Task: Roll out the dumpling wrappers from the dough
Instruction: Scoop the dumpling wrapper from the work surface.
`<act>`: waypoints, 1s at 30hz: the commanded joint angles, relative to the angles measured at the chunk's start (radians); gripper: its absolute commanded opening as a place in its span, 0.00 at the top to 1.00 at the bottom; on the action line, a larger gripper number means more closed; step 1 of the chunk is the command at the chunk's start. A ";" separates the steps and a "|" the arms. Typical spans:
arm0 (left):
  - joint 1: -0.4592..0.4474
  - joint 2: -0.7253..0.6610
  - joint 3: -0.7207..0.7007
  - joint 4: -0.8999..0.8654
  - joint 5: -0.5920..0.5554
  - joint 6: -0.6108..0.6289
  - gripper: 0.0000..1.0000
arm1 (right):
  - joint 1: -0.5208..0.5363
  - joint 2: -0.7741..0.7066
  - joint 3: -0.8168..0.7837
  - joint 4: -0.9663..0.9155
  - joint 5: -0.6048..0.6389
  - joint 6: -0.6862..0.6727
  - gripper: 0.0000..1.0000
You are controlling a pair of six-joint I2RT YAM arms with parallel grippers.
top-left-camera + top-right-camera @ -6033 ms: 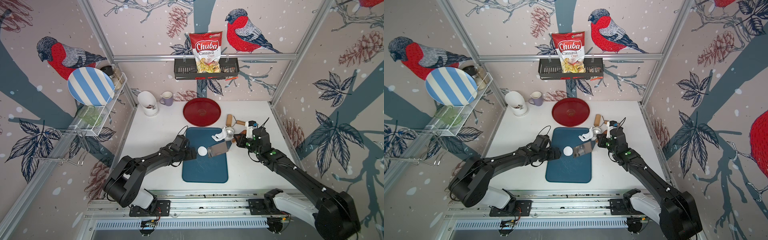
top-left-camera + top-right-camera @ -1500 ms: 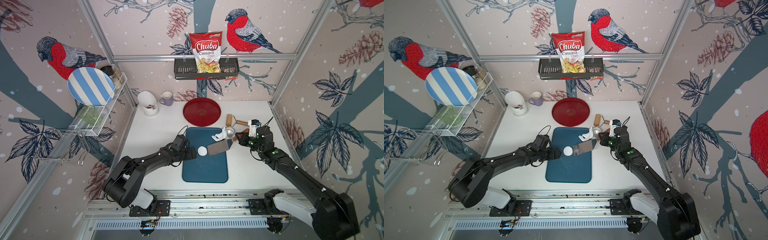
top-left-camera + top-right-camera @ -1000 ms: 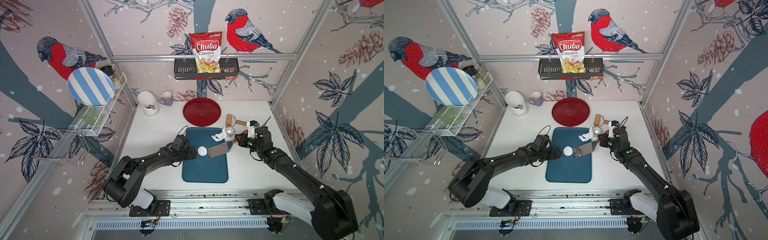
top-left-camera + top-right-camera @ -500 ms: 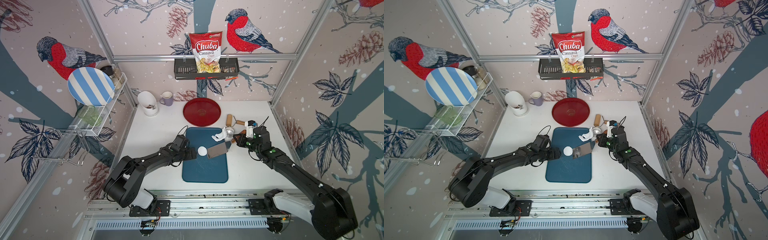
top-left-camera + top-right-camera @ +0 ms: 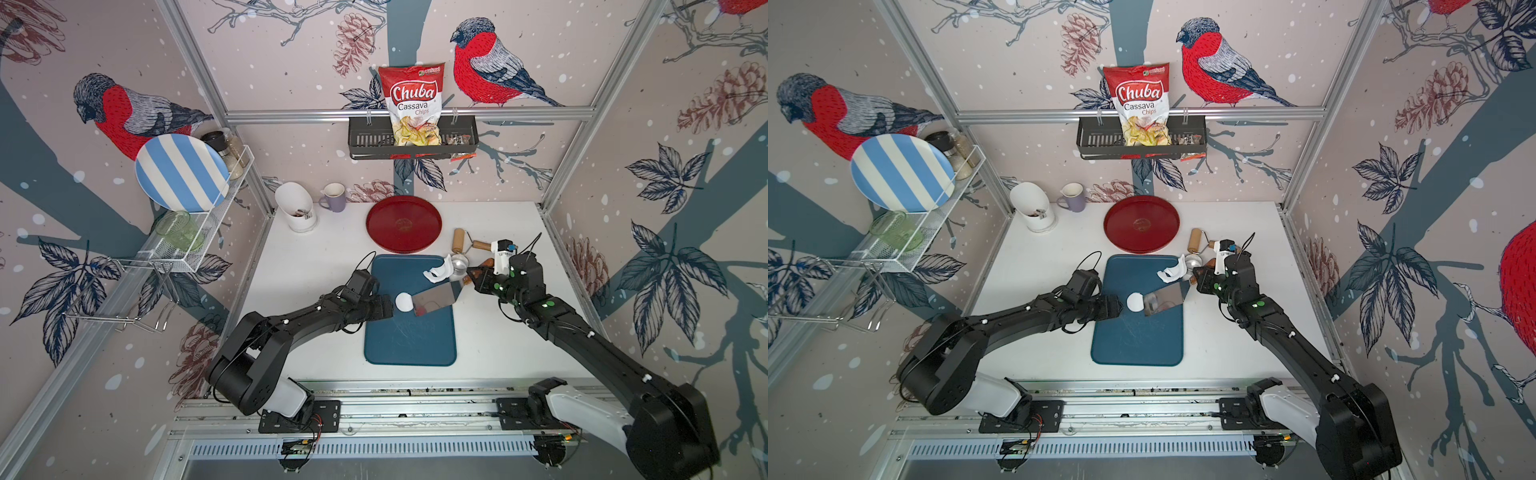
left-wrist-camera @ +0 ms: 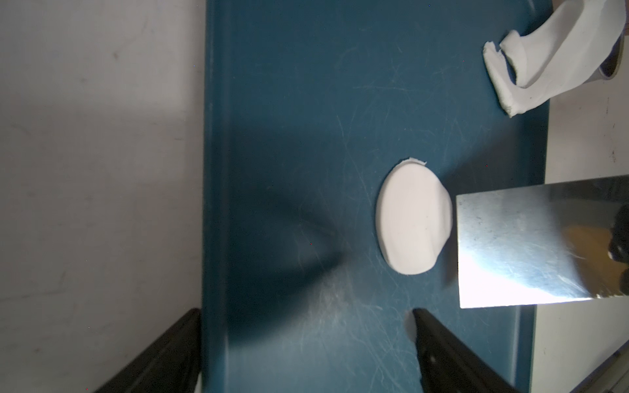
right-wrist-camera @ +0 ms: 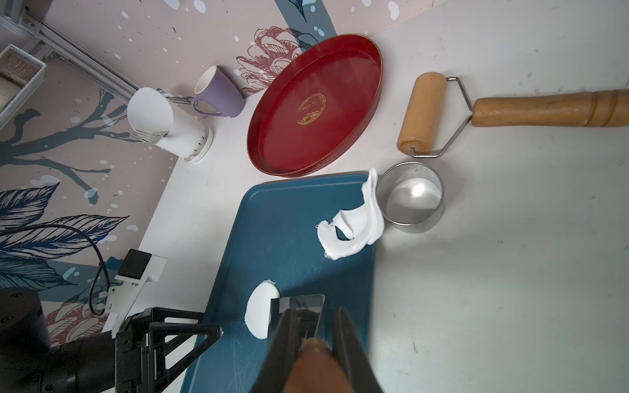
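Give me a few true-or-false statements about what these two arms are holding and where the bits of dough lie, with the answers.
1. The right gripper is shut on the scraper's wooden handle. True.
2. The round wrapper lies on the red tray. False: it lies on the blue board, at the edge of the scraper's blade.
3. The left gripper stands open and holds nothing. True.
4. The left gripper holds the rolling pin. False: the pin lies on the table, with nothing gripping it.
5. The ragged dough scrap rests against the steel ring. True.
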 commanded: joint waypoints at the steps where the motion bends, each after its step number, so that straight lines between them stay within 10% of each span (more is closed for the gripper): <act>1: -0.002 0.000 0.003 0.025 -0.006 -0.009 0.05 | -0.001 -0.013 0.009 0.037 0.001 0.013 1.00; 30: -0.002 0.002 0.005 0.025 -0.005 -0.010 0.05 | -0.001 0.059 -0.027 0.120 0.010 -0.012 1.00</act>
